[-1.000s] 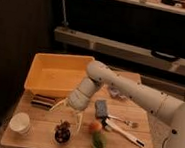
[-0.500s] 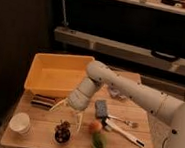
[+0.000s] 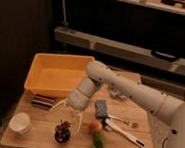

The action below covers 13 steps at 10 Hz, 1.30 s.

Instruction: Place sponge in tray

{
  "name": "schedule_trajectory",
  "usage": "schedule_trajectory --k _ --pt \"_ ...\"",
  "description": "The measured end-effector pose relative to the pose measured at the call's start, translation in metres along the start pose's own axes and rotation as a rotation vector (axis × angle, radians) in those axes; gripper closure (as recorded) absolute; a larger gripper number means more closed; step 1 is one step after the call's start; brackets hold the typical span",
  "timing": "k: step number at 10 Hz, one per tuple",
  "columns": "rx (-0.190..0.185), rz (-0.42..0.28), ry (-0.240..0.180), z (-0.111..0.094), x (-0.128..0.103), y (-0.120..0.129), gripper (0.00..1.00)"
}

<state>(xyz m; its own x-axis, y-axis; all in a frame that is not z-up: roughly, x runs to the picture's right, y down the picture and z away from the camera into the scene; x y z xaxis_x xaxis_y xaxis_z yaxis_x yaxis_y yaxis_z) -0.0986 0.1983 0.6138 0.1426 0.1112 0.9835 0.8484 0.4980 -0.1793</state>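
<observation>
gripper [image 3: 69, 115] lower centre, fingers spread, apparently empty | no shift since earlier | sponge [image 3: 101, 108] ungrasped, outside tray [image 3: 55, 77]

Single view, high, near, facing table [image 3: 41, 135]; pincer [image 3: 67, 114] lower centre.

Jaws left of sponge [image 3: 101, 108], tray [image 3: 37, 76] behind

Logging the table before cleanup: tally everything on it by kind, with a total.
Containers: 2, tray, white cup
Sponge: 1
Dark striped block: 1
Utensils: 2, fork, white-handled utensil
Food pieces: 3, dark bunch, orange piece, green piece
Crumpled purple-grey item: 1
Total: 10
Gripper, open, hangs above the table between block and sponge.
</observation>
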Motion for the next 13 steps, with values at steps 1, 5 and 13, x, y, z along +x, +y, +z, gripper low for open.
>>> schedule_trajectory --k 1,5,13 --pt "0.0 0.0 0.0 0.0 0.0 0.0 0.2" --pt "-0.006 -0.006 0.016 -0.003 0.001 0.0 0.2" --pt "-0.214 -0.509 0.597 -0.056 -0.006 -0.012 0.2"
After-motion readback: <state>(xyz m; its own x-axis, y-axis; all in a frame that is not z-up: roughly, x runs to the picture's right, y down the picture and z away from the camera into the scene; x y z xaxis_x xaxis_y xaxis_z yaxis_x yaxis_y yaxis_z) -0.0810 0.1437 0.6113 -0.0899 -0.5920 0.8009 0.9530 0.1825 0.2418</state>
